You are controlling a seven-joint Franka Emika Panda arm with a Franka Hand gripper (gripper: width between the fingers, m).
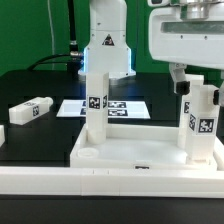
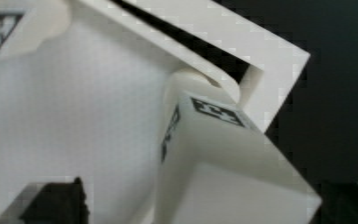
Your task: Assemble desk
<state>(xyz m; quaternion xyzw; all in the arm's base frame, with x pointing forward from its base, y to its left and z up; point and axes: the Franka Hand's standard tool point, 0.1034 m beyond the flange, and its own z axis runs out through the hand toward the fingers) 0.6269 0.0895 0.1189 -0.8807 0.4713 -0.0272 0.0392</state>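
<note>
Nearest the exterior camera, the long white border rail (image 1: 40, 182) runs across the front of the scene, just ahead of the desk parts. Beneath everything lies the black worktop (image 1: 30, 145), with a green backdrop (image 1: 30, 35) behind it.

At rear centre stands the white robot base (image 1: 105, 40). From the exterior view's upper right, the white wrist housing (image 1: 185, 35) overhangs the desk parts.

Directly behind the rail lies the desk slab (image 1: 130, 152), a large white rectangle with a raised rim. It sits flat on the worktop, toward the exterior view's right. Behind the slab lies the marker board (image 1: 120, 105), a flat white sheet of black-and-white tags.

Legs: 4 in view, each short, square, white and tagged.
- The left upright leg (image 1: 95, 105) stands on the slab near its corner at the exterior view's left. It hides part of the marker board.
- The right upright leg (image 1: 203, 125) (image 2: 229, 170) stands on the slab near the corner at the exterior view's right, directly under the wrist housing, with another upright leg just behind it.
- The loose leg (image 1: 30, 110) lies on its side on the worktop at the exterior view's left, well apart from the slab.

The tool (image 1: 199, 90) straddles the top of the right upright leg, with 1 of its 2 dark fingers (image 1: 181, 86) on each side. Whether they press the leg or stand just clear of it cannot be told.

In the wrist view that leg's tagged face is blurred and fills much of the frame, leaving much of the slab in view at the left. Both dark fingers show, at the frame's bottom corners.
</note>
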